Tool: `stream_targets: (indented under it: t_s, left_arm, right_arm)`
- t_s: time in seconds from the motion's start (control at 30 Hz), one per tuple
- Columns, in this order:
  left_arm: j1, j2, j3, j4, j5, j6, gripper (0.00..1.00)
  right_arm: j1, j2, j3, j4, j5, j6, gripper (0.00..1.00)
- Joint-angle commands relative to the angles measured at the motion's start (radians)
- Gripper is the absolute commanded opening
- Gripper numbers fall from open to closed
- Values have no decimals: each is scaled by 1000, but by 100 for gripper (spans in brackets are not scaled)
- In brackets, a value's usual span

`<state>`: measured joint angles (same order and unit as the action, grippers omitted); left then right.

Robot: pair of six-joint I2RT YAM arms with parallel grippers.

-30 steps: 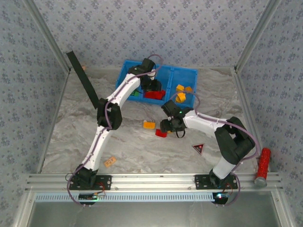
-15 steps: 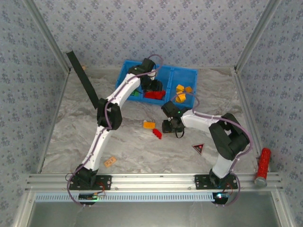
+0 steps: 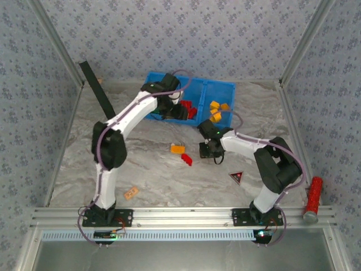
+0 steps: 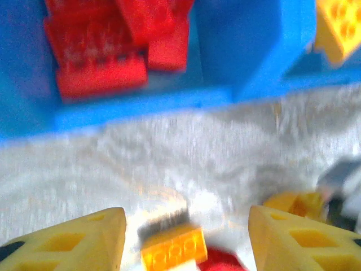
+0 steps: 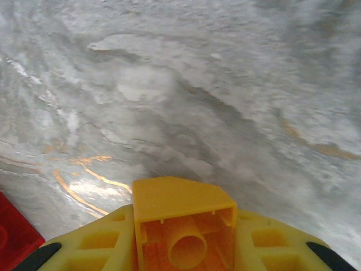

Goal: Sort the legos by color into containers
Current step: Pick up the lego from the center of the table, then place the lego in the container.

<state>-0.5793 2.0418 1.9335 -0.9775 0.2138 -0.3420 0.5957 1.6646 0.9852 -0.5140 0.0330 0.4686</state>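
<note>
Top view: the left gripper (image 3: 172, 110) hangs over the near wall of the blue bin (image 3: 225, 90), which sits at the far edge of the tabletop (image 3: 152, 178). An orange brick (image 3: 177, 149) and a red brick (image 3: 186, 160) lie mid-tabletop, just left of the right gripper (image 3: 207, 150).

Left wrist view: the left fingers (image 4: 67, 243) stand spread with nothing between them. Red bricks (image 4: 96, 62) lie in one compartment.

Right wrist view: the right fingers (image 5: 271, 240) pinch a yellow brick (image 5: 183, 226).

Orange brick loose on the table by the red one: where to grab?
Come from straight above the orange brick and pinch its two long sides. It lies flat, and the red brick sits close off its near right corner, so both long faces look reachable.
</note>
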Motion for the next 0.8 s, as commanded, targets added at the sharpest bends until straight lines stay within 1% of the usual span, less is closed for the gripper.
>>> stream_targets:
  t_s: [0.0,0.13,0.2,0.3,0.43,0.63,0.67,0.77]
  left_arm:
    - [4,-142,-195,66,16,-102,59]
    - [-12,-255,-399,130,18,-211,60]
    - [-17,-287,-472,159,23,-273,60]
    - [-40,-326,-564,211,61,-373,60]
    - [-102,-335,-611,238,84,-496,62]
    - [-173,-319,-656,292,108,-684,65]
    - [-179,-315,-665,328,114,-708,66]
    - [-197,-298,-677,343,124,-764,66]
  right_arm:
    - [-46,-91,33,-95,36,-76,29]
    - [-114,-157,87,-134,42,-163,29]
    - [-147,-171,124,-135,50,-200,29]
    - [-192,-162,195,-123,72,-259,29]
    - [-237,-104,296,-64,112,-325,29]
    - [-279,38,400,13,112,-390,29]
    - [-283,58,411,22,108,-399,29]
    - [-300,122,445,46,94,-417,29]
